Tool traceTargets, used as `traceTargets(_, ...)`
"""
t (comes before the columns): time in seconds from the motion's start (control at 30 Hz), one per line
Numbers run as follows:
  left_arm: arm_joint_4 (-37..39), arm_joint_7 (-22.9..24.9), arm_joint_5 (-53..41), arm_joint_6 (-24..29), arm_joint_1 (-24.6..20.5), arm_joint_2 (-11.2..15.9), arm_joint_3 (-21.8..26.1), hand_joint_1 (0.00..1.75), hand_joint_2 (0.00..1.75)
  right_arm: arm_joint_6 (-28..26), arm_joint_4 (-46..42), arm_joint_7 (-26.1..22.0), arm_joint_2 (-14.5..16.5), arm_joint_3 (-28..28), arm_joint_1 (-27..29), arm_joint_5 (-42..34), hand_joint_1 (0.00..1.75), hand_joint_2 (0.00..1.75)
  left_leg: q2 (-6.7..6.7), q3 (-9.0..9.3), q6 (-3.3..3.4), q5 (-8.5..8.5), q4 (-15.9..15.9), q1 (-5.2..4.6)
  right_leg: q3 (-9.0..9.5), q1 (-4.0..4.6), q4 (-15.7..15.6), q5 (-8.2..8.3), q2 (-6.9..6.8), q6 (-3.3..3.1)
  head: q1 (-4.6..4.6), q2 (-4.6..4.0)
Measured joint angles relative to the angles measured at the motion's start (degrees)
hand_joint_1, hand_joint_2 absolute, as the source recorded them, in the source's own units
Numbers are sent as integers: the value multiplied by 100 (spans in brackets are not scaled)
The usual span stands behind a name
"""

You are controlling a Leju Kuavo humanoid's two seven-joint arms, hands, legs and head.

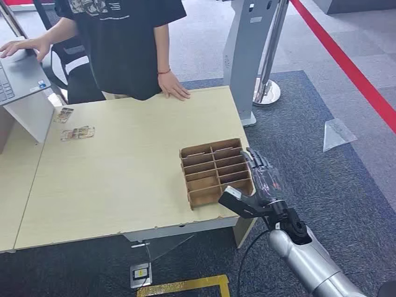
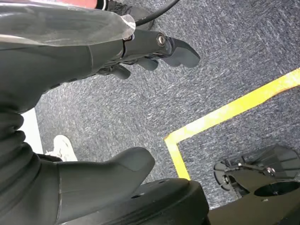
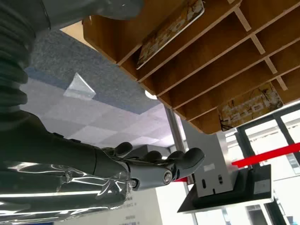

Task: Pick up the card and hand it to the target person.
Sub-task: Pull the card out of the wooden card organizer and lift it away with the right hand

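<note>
— Where are the cards?
— Two cards [image 3: 169,30] sit in slots of the wooden organizer [image 1: 215,171] at the surface's [image 1: 130,179] near right corner.
— And the hands?
— The right robot hand [image 1: 259,182] hovers beside the organizer, fingers extended, holding nothing. The left robot hand [image 2: 141,49] hangs over carpet, empty, fingers apart. A person [image 1: 126,43] stands across.

You're looking at an office or demo hall: blue-grey carpet tiles [image 1: 327,80], a pale wood-laminate desk [image 1: 117,173] with an open grey laptop [image 1: 18,77] at far left, and a red barrier belt [image 1: 345,62] at right.
</note>
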Motion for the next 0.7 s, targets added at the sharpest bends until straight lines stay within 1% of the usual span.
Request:
traceTargets(0.07,0,0,1,0,0,0,0,0,175,-1,19,-2,4,9,-11,0,31,175,0,0,0,0,0,0,0,0,0,0,0,0,-1,1)
traceTargets(0.13,0,-1,2,0,0,0,0,0,175,-1,56,-5,11,26,-29,-1,37,175,0,0,0,0,0,0,0,0,0,0,0,0,-1,1)
traceTargets(0.27,0,-15,9,2,0,0,0,0,175,-3,113,-4,17,50,-60,-13,54,175,0,0,0,0,0,0,0,0,0,0,0,0,0,0)
traceTargets(0.37,0,-26,16,7,0,0,0,0,175,-12,148,-1,19,65,-86,-18,71,175,0,1,0,0,0,0,1,0,0,0,0,0,0,0)
traceTargets(0.43,0,-26,19,10,1,0,0,0,175,-14,167,2,20,75,-97,-18,84,175,0,0,0,0,0,0,1,0,0,0,0,0,0,0)
traceTargets(0.47,0,-26,19,12,1,0,0,0,175,-15,177,3,21,82,-102,-17,94,175,0,0,-1,0,0,0,1,0,0,0,0,0,0,0)
traceTargets(0.57,0,-26,19,15,1,0,0,0,175,-17,191,4,21,103,-113,-17,137,175,0,1,0,0,0,0,0,0,0,0,0,0,0,0)
traceTargets(0.6,0,-26,19,16,1,-1,0,0,175,-17,193,5,21,110,-115,-17,146,175,0,1,0,0,0,0,0,0,0,0,0,0,0,0)
traceTargets(0.63,0,-26,19,15,1,-1,0,0,175,-19,195,7,21,117,-117,-17,148,175,0,1,0,0,0,0,0,0,0,0,0,0,0,0)
traceTargets(0.7,0,-25,19,16,1,-1,0,0,175,-25,205,10,21,131,-119,-17,138,175,0,1,0,0,0,0,0,0,0,0,0,0,0,0)
